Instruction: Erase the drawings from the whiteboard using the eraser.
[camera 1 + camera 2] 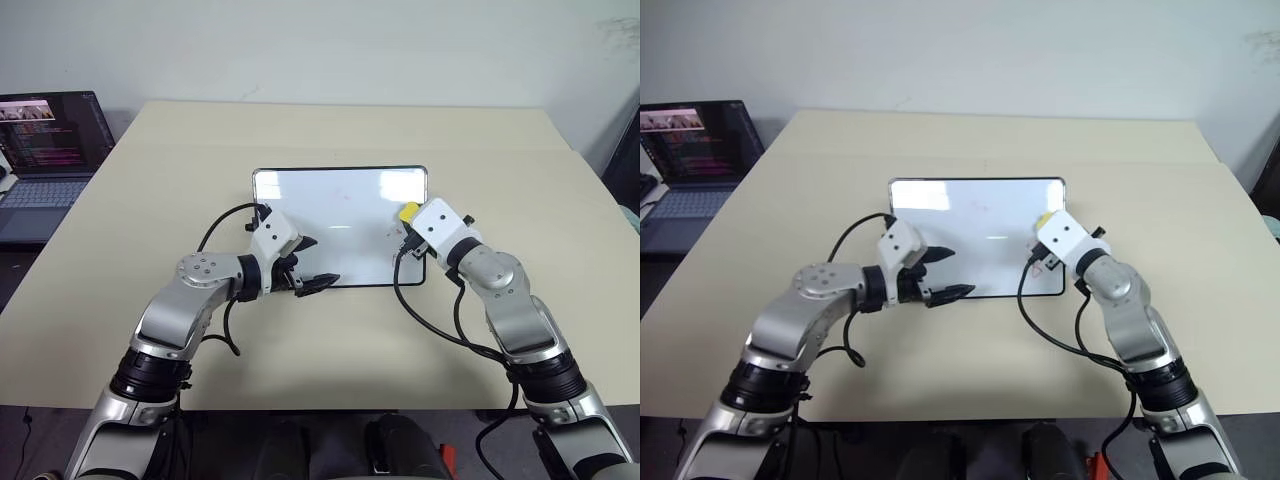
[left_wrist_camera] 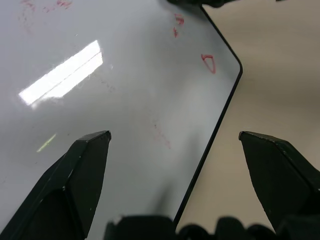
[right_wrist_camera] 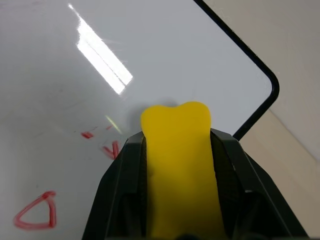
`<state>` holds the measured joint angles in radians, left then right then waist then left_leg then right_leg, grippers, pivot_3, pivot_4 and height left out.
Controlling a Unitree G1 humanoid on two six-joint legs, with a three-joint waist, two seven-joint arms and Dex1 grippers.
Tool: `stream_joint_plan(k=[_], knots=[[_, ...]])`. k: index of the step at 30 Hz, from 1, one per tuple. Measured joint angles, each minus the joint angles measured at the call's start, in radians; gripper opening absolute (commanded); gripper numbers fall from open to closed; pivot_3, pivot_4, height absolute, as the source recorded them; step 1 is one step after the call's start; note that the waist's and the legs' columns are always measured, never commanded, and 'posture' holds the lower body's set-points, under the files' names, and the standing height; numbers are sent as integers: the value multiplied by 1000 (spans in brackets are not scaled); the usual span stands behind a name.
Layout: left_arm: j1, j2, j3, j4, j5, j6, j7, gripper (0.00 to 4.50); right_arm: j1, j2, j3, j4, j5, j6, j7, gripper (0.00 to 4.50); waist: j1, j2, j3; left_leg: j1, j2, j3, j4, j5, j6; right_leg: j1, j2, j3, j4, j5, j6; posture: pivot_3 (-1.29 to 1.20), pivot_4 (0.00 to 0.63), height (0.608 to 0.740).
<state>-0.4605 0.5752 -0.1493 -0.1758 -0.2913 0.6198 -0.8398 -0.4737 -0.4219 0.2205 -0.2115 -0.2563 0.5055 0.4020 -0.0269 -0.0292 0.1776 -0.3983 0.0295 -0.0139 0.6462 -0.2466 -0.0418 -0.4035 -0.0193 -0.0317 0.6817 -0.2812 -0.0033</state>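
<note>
Right gripper (image 3: 177,200) clamped on eraser (image 3: 177,150) over whiteboard (image 1: 330,205); left gripper (image 1: 310,262) wide open, empty. One drawing (image 3: 35,212) intact. Beige table (image 1: 150,200), laptop (image 1: 45,160) at left.

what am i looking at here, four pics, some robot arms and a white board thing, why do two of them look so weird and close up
It is a humanoid robot with two arms, each ending in a two-fingered black gripper. The two wide pictures come from cameras in its head, looking down over a beige table. The two close-ups come from cameras on its wrists, looking along the fingers.

On the table lies a small whiteboard with red marker drawings; one whole triangle and part of another mark show. A laptop sits on a separate surface beside the table.

The right gripper is shut on a yellow eraser above the board. The left gripper is open and holds nothing.
</note>
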Motion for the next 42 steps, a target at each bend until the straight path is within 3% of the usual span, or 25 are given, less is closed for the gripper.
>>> stream_joint_plan(k=[11,21,28,33,42], knots=[[-27,-12,-1,-1,-1,8,2,4500,44,-44,99,-35,-35,3,98,1389,-1,0,0,3,0,0,1,0,0,2,0,0,1,-1,2,0,150,740],[-20,-20,-3,-7,-4,9,-9,4500,13,-38,37,5,-70,-19,-6,1388,1,0,0,3,0,0,1,0,0,4,0,0,0,0,2,0,150,740],[-12,-20,-7,-19,-5,9,-23,4500,34,-71,44,-12,-75,-19,53,1383,1,0,0,5,0,0,1,0,0,5,0,0,0,0,2,0,150,740],[-11,-22,-9,-19,-5,9,-24,4500,65,-64,80,-26,-75,-16,99,1383,-3,0,0,15,0,0,0,0,0,13,0,0,-1,-2,5,0,150,740],[-10,-22,-10,-19,-4,9,-25,4500,36,-8,49,16,-77,-38,12,1382,-2,0,0,16,0,0,0,0,0,15,0,1,-1,-3,5,0,150,740]])
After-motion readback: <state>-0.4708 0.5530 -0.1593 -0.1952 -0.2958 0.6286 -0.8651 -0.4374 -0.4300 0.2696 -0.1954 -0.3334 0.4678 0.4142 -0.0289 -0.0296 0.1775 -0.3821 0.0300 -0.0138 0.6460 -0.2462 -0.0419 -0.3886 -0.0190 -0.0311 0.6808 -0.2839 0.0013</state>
